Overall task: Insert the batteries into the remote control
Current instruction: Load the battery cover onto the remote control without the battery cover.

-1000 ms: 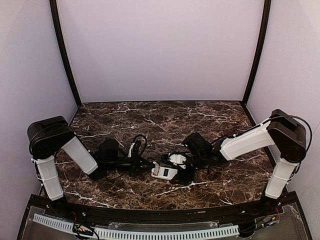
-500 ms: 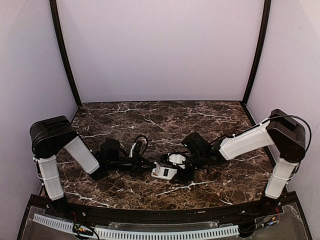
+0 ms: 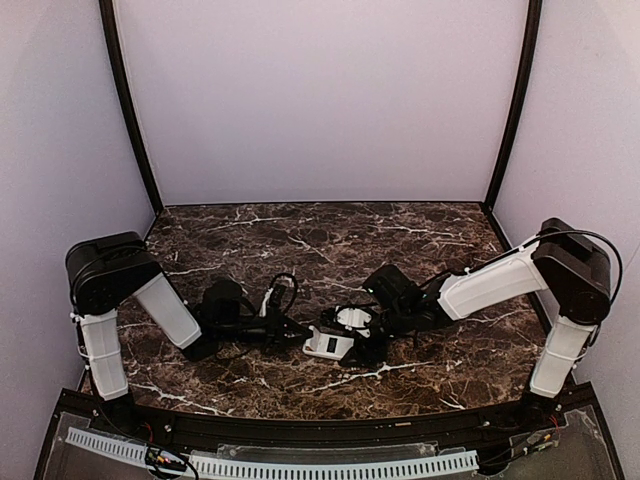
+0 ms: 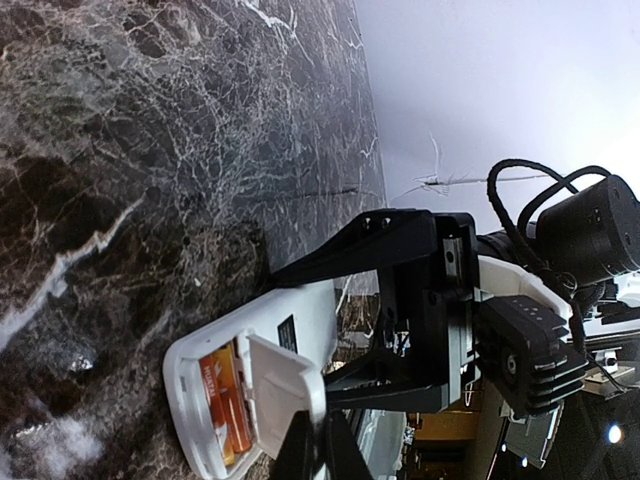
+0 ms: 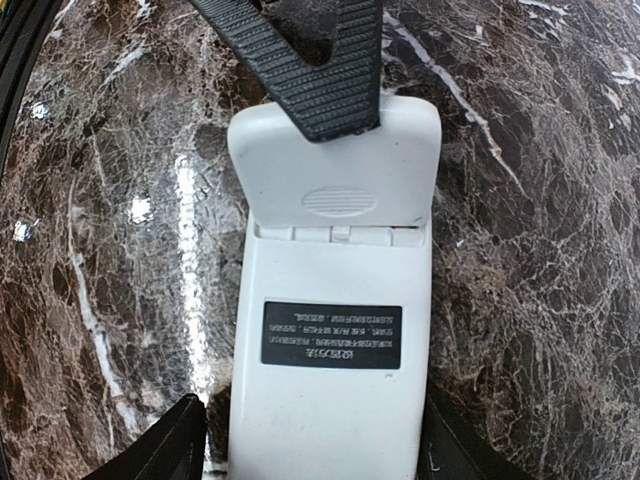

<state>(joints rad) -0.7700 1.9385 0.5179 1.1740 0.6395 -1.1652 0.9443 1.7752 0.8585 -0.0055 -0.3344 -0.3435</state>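
Now the remote control lies back-up on the table, batteries in its bay. We judge it light, stiff, slippery: best clamped across the long edges our right gripper straddles wide; left gripper pinching the cover.

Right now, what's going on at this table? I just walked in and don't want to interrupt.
The remote control lies back-up on the marble table, orange batteries already in its compartment. The left gripper pinches the edge of the loose cover plate, which sits tilted and not yet seated. The right gripper straddles the remote's other end, jaws open on either side.
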